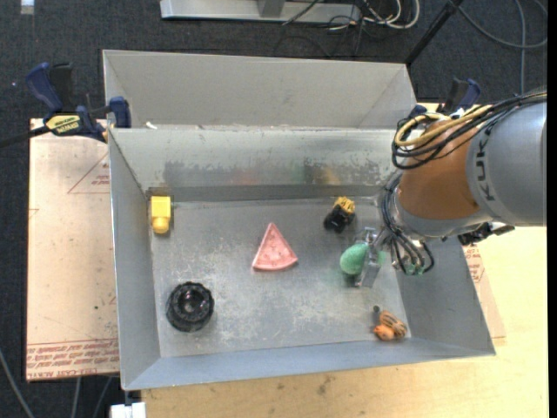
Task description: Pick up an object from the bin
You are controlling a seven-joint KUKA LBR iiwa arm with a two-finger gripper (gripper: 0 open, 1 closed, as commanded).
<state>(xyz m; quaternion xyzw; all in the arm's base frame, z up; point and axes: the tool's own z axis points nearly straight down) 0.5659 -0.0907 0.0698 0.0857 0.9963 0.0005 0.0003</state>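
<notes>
Green blob (352, 257) in right part of bin (261, 331), right up against gripper (374, 266), on its left side; gripper down low by floor, open or closed, can't tell tbh; black-yellow toy (339, 215) near, behind blob; orange bit (390, 326) by front wall

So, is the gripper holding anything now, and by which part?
Cannot tell. The gripper is beside the right edge of the green rounded thing in the bin's right half; no grip is visible.

Overhead, slightly oblique, onto bin (278, 316)
</notes>
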